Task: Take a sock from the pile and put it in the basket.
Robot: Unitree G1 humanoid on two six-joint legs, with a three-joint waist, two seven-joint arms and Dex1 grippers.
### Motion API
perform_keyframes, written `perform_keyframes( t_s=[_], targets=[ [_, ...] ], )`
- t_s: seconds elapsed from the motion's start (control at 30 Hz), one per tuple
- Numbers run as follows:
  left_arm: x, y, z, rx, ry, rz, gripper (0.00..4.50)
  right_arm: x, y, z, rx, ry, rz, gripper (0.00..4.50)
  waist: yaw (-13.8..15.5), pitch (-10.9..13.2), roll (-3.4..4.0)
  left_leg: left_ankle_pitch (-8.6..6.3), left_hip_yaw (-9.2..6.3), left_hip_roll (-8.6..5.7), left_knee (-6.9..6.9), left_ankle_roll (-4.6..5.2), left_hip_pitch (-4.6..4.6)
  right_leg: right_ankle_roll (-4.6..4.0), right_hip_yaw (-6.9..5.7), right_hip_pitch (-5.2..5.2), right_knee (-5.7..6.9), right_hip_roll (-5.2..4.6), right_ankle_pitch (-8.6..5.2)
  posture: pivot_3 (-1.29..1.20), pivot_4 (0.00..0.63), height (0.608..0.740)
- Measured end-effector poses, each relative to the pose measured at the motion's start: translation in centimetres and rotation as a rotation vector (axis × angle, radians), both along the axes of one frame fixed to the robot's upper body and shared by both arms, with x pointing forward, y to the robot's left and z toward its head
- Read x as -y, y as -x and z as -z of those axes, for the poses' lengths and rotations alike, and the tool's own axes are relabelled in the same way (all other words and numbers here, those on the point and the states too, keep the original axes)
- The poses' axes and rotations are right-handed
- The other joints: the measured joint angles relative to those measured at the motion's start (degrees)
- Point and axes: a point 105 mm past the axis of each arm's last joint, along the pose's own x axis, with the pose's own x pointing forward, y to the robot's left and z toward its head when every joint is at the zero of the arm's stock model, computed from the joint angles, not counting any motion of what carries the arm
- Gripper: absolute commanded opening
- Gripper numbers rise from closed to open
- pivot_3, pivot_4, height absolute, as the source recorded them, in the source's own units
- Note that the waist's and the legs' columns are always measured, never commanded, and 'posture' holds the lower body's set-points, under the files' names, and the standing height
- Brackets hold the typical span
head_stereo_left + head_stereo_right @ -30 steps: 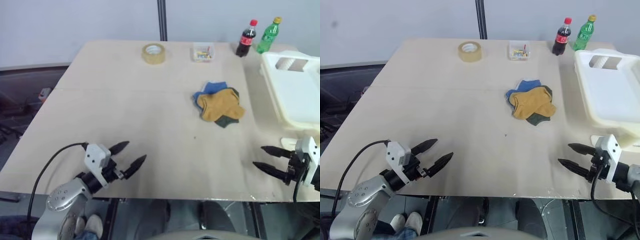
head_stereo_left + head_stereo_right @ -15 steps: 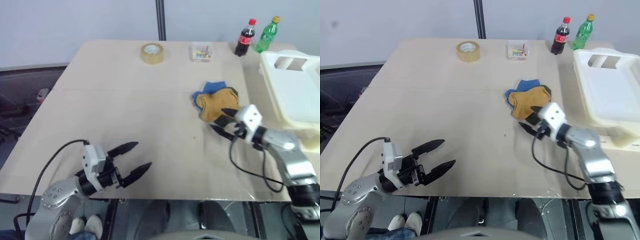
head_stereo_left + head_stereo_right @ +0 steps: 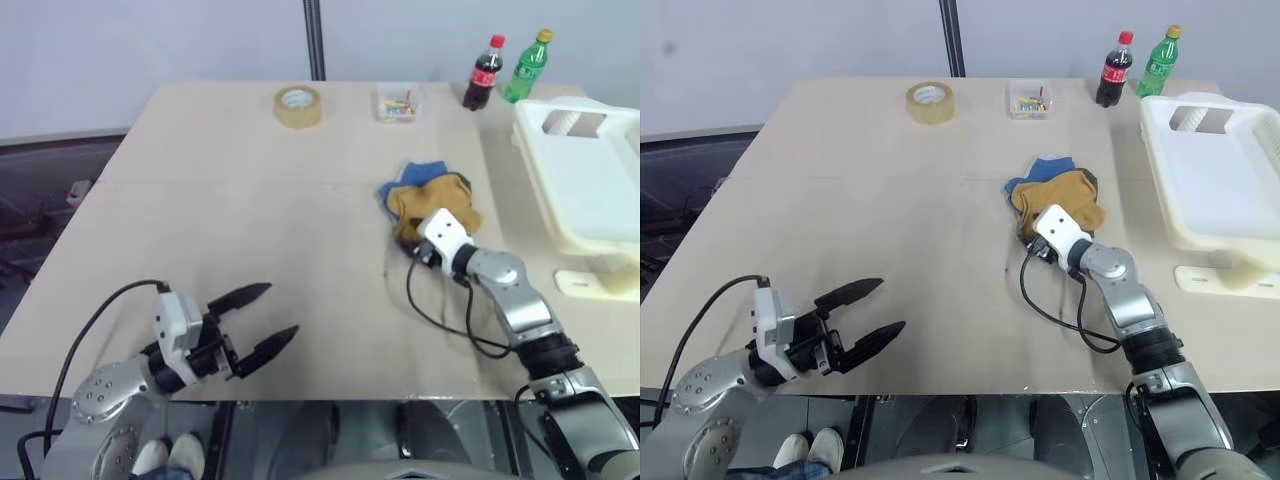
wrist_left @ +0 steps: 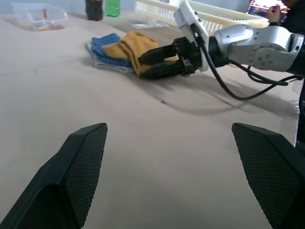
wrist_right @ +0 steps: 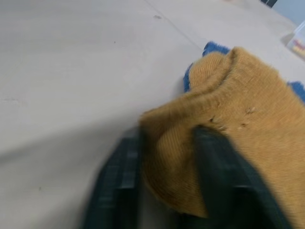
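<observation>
Where the pile sits mid-table, right of centre, your right gripper has its two black fingers pinched on the near edge of the mustard sock, fabric bunched between them. The sock lies on top of the heap, with the blue sock peeking out behind. Your left gripper hovers at the near table edge, fingers spread wide, holding nothing. The basket stands at the table's right edge, apart from the pile.
</observation>
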Motion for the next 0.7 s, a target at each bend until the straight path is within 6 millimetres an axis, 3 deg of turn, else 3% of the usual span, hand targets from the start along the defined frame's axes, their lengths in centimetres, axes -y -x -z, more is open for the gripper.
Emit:
perform_keyframes(
  t_s=[0.03, 0.07, 0.33, 0.5, 0.7],
  targets=[
    [0.0, 0.0, 0.0, 0.002, 0.0, -0.002, 4.5, 0.0, 0.0, -0.1, 0.006, 0.004, -0.002, 0.09, -0.02, 0.0, 0.0, 0.0, 0.0, 0.0, 0.0, 0.0, 0.01, 0.0, 0.0, 0.0, 0.01, 0.01, 0.0, 0.0, 0.15, 0.738],
    [0.0, 0.0, 0.0, 0.003, 0.002, -0.004, 4.5, -0.1, 0.0, -0.1, 0.015, 0.014, -0.006, 0.04, -0.03, 0.0, 0.0, 0.0, 0.0, 0.0, 0.0, 0.0, 0.01, 0.0, 0.01, 0.0, 0.02, 0.02, 0.0, 0.0, 0.15, 0.738],
    [0.0, 0.1, 0.3, -0.001, 0.003, -0.017, 4.5, -0.5, 0.2, -0.2, 0.025, 0.03, -0.025, 0.04, -0.03, 0.0, 0.0, 0.0, 0.02, 0.01, 0.0, 0.0, 0.01, 0.0, 0.03, -0.01, 0.02, 0.02, 0.0, 0.0, 0.15, 0.738],
    [0.0, 0.1, 0.4, -0.003, 0.001, -0.018, 4.5, -2.6, 2.2, -0.9, -0.013, 0.033, -0.14, 0.04, -0.02, 0.0, 0.0, 0.0, 0.01, 0.03, 0.0, 0.01, 0.01, 0.0, 0.03, -0.01, 0.02, 0.01, 0.0, 0.0, 0.15, 0.738],
    [0.0, 0.1, 0.3, 0.002, -0.001, -0.017, 4.5, -2.3, 1.6, -0.4, -0.031, 0.063, -0.073, 0.04, 0.02, 0.01, 0.01, 0.0, 0.01, 0.02, 0.0, 0.0, 0.01, -0.01, 0.03, -0.02, 0.04, 0.01, 0.0, 0.0, 0.15, 0.738]
  ],
)
